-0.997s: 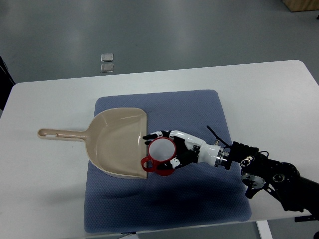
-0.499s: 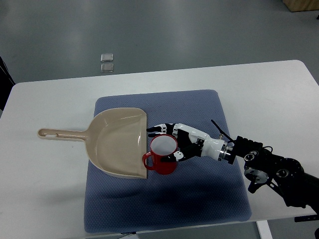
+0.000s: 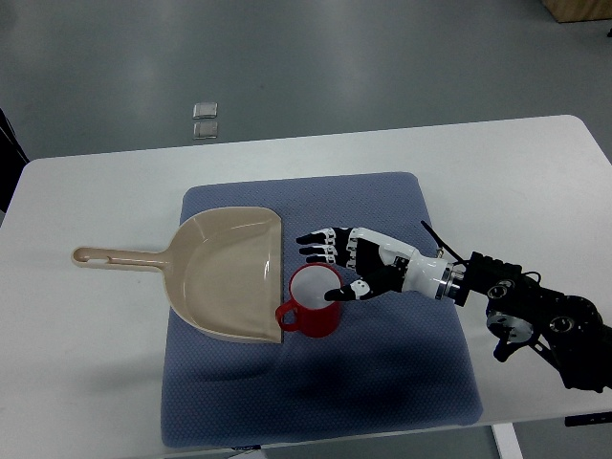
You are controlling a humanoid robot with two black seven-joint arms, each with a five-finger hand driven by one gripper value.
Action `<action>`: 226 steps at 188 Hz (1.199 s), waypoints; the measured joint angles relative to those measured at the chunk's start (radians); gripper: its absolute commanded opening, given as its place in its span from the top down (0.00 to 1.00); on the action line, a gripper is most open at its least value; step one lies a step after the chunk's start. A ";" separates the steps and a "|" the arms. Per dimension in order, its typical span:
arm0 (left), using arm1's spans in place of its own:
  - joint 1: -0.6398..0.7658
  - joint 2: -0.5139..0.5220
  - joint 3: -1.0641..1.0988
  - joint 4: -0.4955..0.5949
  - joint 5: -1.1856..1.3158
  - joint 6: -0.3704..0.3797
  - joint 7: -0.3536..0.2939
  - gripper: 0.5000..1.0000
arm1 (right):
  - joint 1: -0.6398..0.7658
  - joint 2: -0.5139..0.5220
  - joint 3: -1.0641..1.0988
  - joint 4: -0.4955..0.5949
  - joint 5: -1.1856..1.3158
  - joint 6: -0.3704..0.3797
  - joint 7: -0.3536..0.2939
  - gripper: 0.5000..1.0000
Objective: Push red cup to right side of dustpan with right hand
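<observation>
The right arm (image 3: pixel 535 316) reached in from the lower right edge, its black forearm angled up and leftward into a white wrist. The right hand (image 3: pixel 356 263) lay palm-side toward the left, fingers (image 3: pixel 320 246) spread and extended, thumb lower and slightly curled, gripping nothing.

No text, label, brand, no. or sign can be read anywhere in the top view; none is seen on the red cup (image 3: pixel 311 305), the dustpan (image 3: pixel 225 274), the blue mat (image 3: pixel 382 382) or the right hand (image 3: pixel 356 265); the two small squares on the floor (image 3: pixel 205 119) are perhaps printed, but too small to tell.
</observation>
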 measured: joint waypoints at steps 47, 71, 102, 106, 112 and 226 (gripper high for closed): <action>0.000 0.000 0.000 0.000 0.000 0.000 0.000 0.00 | 0.003 -0.021 0.000 0.015 0.003 0.002 0.000 0.14; 0.000 0.000 0.000 0.000 0.000 0.000 0.000 0.00 | 0.018 -0.034 0.016 0.016 0.003 0.001 0.000 0.14; 0.000 0.000 0.000 0.000 0.000 0.000 0.000 0.00 | 0.054 -0.054 0.077 -0.005 0.007 -0.004 0.000 0.14; 0.000 0.000 0.000 0.000 0.000 0.000 0.000 0.00 | 0.059 -0.055 0.087 -0.013 0.007 -0.006 0.000 0.14; 0.000 0.000 0.000 0.000 0.000 0.000 0.000 0.00 | 0.065 -0.057 0.100 -0.024 0.009 -0.009 0.000 0.15; 0.000 0.000 0.000 0.000 0.000 0.000 0.000 0.00 | 0.176 -0.047 0.282 -0.172 0.116 -0.059 -0.475 0.14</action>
